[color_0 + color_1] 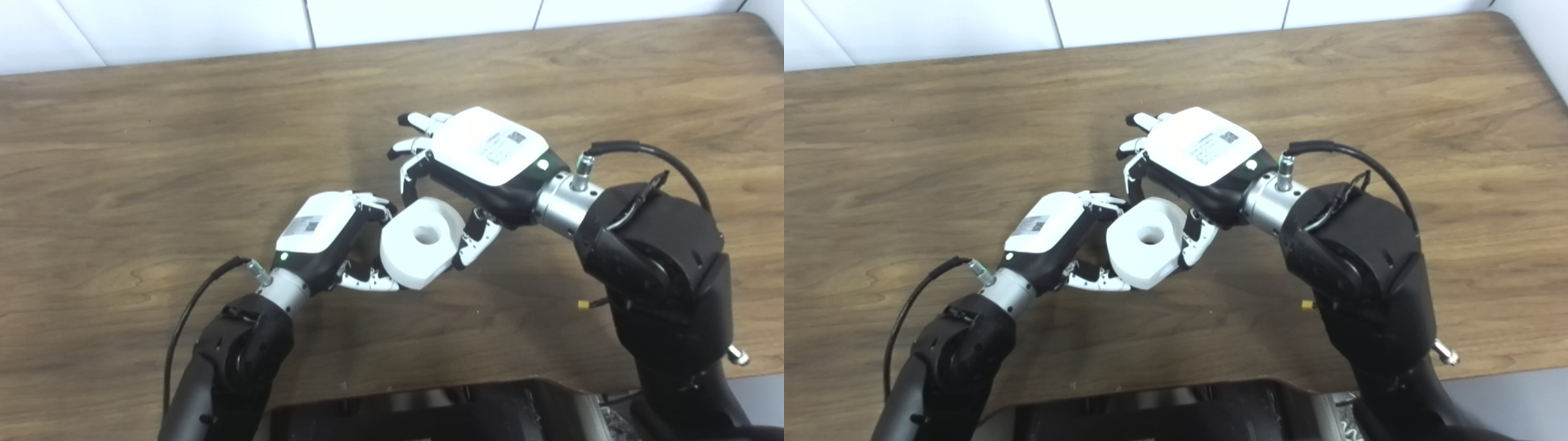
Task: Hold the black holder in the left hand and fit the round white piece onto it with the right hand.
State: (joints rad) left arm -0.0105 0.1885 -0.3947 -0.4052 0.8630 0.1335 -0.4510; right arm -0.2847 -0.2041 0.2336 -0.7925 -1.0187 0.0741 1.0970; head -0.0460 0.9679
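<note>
At mid-table: both hands meet around one round white piece [421, 241], lifted just above the wooden table [153, 153].
Views: left eye shows the small yellow bit [583, 304] by the right arm clear of it; right eye tucks it against the arm's edge, and shows more of the rounded far-right table corner.
Count: one white piece, two hands, no second loose part seen.
Black holder: hidden, can't make it out behind the piece.
Left hand [334, 242]: curled, fingers touching the piece's left side; whether it grips something, can't tell.
Right hand [1193, 168]: thumb and fingers clamp the piece from its far and right sides.
Shapes: thick matte disc, round centre hole, one flat-cut edge; grainy brown tabletop.
</note>
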